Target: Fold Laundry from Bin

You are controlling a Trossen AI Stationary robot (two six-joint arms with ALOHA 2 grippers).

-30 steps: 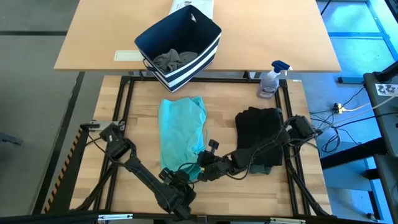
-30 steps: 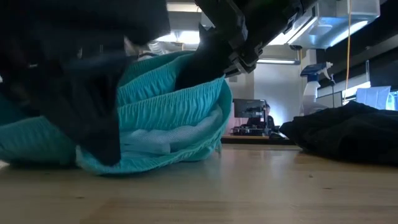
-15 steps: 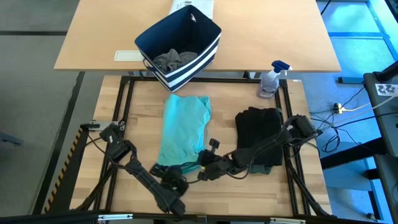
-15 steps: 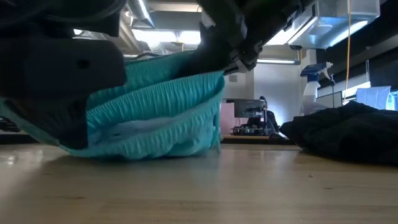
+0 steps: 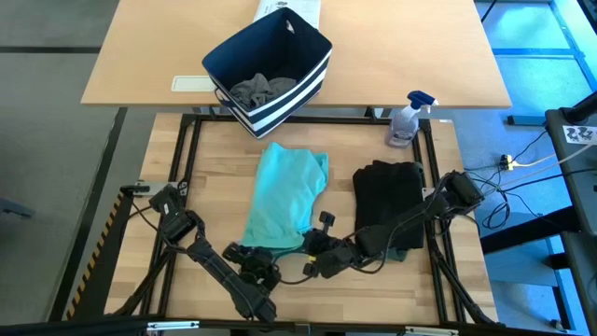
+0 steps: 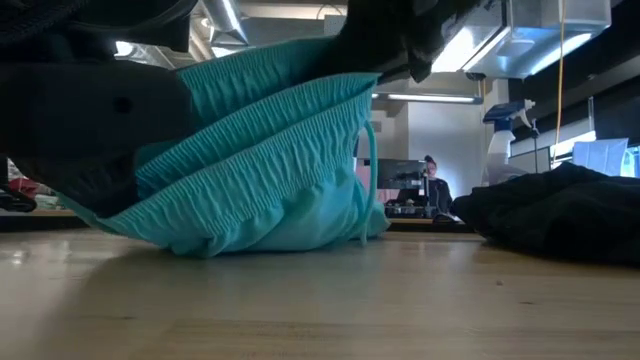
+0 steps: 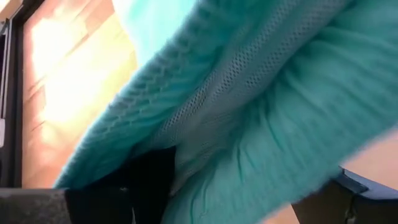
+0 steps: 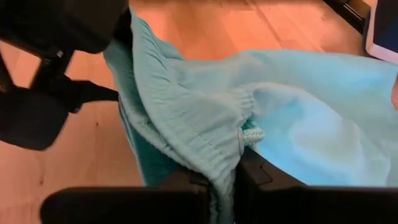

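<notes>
From above, the teal piece (image 5: 284, 196) lies on the table between the bin (image 5: 270, 70) and both grippers, which meet at its near waistband. At table height it sags in soft, light folds. The right gripper (image 8: 224, 180) is pinched on the elastic hem, the firmest hold; the left gripper (image 7: 134, 186) is spread wide under it.

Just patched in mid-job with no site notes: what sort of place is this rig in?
Probably a robotics lab or workshop, not a home. Ceiling strip lights and a person at a computer workstation show behind the table, and a spray bottle and cables sit around the framed workbench.
</notes>
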